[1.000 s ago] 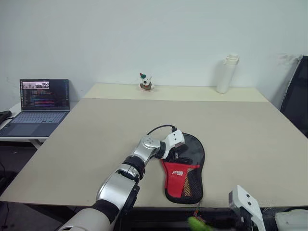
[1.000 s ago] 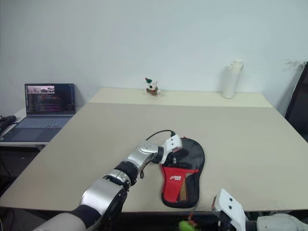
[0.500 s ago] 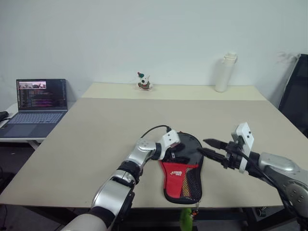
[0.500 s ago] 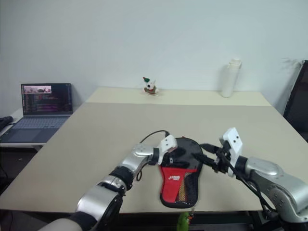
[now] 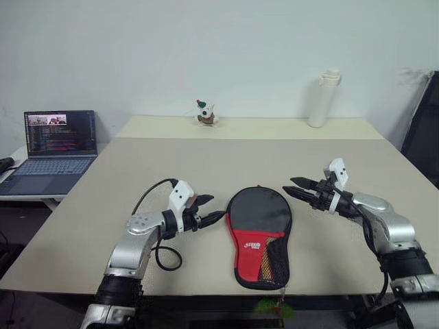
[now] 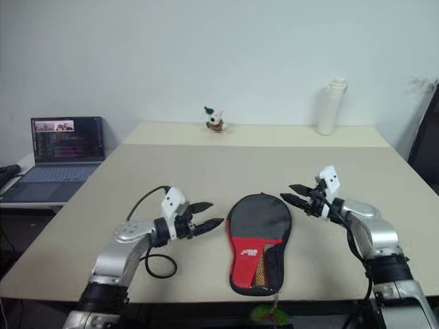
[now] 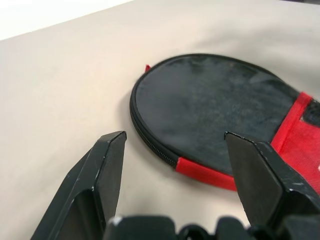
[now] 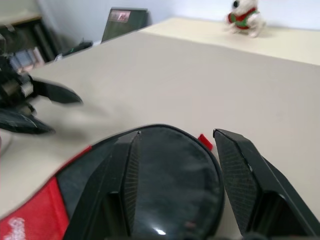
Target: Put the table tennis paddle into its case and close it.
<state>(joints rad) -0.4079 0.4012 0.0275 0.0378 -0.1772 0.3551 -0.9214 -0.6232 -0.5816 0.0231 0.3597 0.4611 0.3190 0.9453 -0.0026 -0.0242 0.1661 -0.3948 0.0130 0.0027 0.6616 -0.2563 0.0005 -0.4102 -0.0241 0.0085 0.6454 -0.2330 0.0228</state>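
big beige table (image 5: 137, 171), paddle case (image 5: 260, 233) lying flat lower center, little toy dog (image 5: 204, 114) and white bottle (image 5: 324, 98) along the far edge

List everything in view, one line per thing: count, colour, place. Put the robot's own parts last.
case: one, black round top and red lower part with white logo and mesh pocket, flat near the front edge of the table, between the two grippers.
table: one, beige, spanning the middle of the scene.
toy figure: one, white with red and green, at the table's far edge.
bottle: one, white, upright at the far edge, right of the toy.
laptop: one, dark, screen lit, on a separate surface to the left.
chair: one, black, partly seen at the right edge.
left gripper: one, black fingers, open, left of the case, apart from it.
right gripper: one, black fingers, open, right of the case's round top.
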